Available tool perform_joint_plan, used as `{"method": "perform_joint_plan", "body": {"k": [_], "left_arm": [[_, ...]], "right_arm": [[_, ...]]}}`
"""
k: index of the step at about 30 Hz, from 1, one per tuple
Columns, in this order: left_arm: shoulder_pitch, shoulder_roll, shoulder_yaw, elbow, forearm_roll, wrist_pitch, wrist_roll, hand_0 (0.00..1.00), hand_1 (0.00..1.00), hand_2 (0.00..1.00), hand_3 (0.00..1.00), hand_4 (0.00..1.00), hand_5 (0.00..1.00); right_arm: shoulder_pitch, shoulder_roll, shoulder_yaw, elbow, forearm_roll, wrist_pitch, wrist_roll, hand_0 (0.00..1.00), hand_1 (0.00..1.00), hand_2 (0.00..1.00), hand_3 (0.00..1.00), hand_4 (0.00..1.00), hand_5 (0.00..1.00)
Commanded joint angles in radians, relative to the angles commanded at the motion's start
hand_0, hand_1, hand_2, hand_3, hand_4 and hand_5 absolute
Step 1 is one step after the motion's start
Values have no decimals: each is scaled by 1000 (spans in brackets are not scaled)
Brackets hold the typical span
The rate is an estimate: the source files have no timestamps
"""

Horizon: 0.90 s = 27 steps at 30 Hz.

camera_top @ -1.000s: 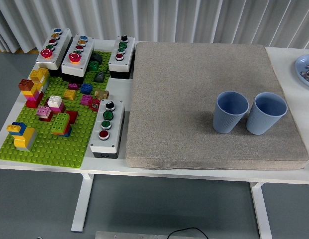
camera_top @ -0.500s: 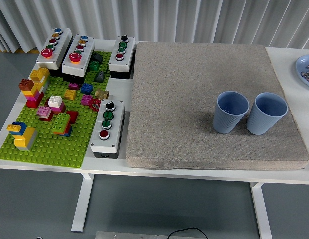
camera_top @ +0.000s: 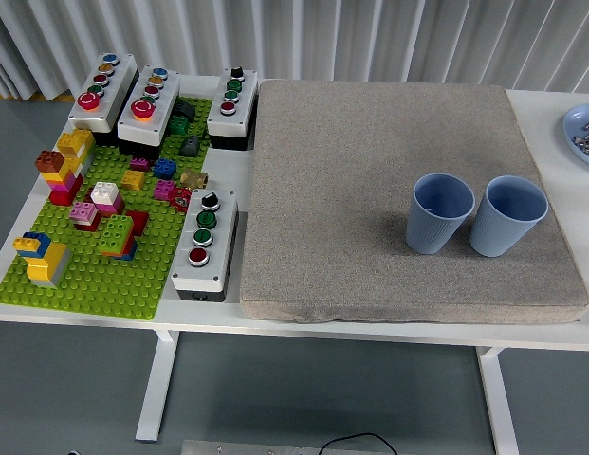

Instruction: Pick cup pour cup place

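Observation:
Two light blue cups stand upright side by side on the grey mat [camera_top: 370, 171], toward its front right. The left cup [camera_top: 438, 214] and the right cup [camera_top: 506, 217] nearly touch at their rims. What either cup holds is not discernible from here. Neither of my hands nor arms shows in the head view.
A green brick baseplate [camera_top: 95, 270] with several coloured bricks fills the table's left. Several button boxes stand there: three at the back [camera_top: 147, 104] and one at the front [camera_top: 204, 245]. A blue plate [camera_top: 583, 131] with small pieces sits at the right edge.

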Motion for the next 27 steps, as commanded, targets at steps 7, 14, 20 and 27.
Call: {"method": "perform_joint_plan", "body": {"k": [7,14,20,27], "left_arm": [[-6,2,0,0,0,1,-2,702,711,710,624,494,928],[-4,0,0,1,-2,0,-2,702,711,711,625,494,928],[-6,-1,0,1,0,0,-3,702,711,711,625,494,927],[-6,-2,0,2,0,0,-3,702,710,711,625,493,927]], "right_arm": [[2,-1,8,4,-6,0,-1,875,790,779,843,837,998],[3,0,14,4,-13,4,-7,877,790,778,841,835,998],[5,1,15,5,-16,-1,-5,875,788,778,843,830,998],[4,0,18,6,-16,-1,-7,876,789,776,844,827,998]]}}
